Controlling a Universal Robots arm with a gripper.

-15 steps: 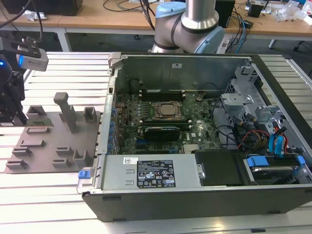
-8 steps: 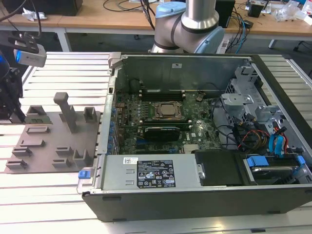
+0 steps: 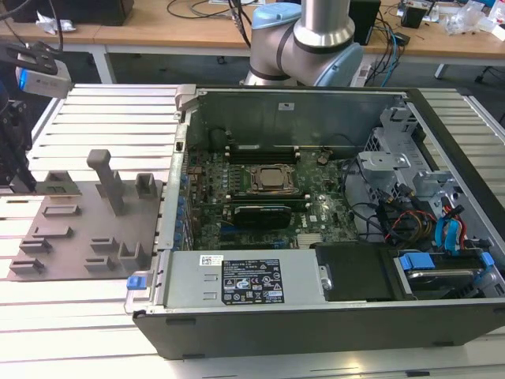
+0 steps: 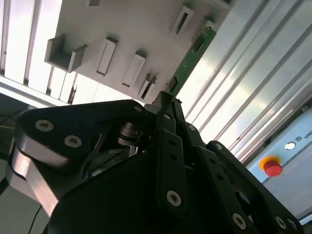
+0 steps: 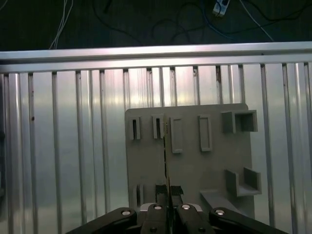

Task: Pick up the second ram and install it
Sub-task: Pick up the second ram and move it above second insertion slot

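My gripper (image 5: 169, 191) is shut on the second ram (image 5: 166, 156), a thin green stick that the first wrist view shows edge-on, running forward from the fingertips over the grey fixture plate (image 5: 214, 165). In the second wrist view the black fingers (image 4: 168, 141) pinch one end of the ram (image 4: 192, 53), and its far end is over the plate, by the blocks near its edge. In the exterior view the gripper (image 3: 16, 158) hangs at the far left, over the left edge of the fixture plate (image 3: 71, 245). Whether the ram is clear of the plate's blocks I cannot tell.
The open computer case (image 3: 316, 316) lies on the exterior view's right of the plate, with the motherboard's CPU socket (image 3: 272, 180) between rows of memory slots (image 3: 260, 150). A tall grey post (image 3: 106, 178) stands on the plate. A red button (image 4: 273, 168) sits beyond the table slats.
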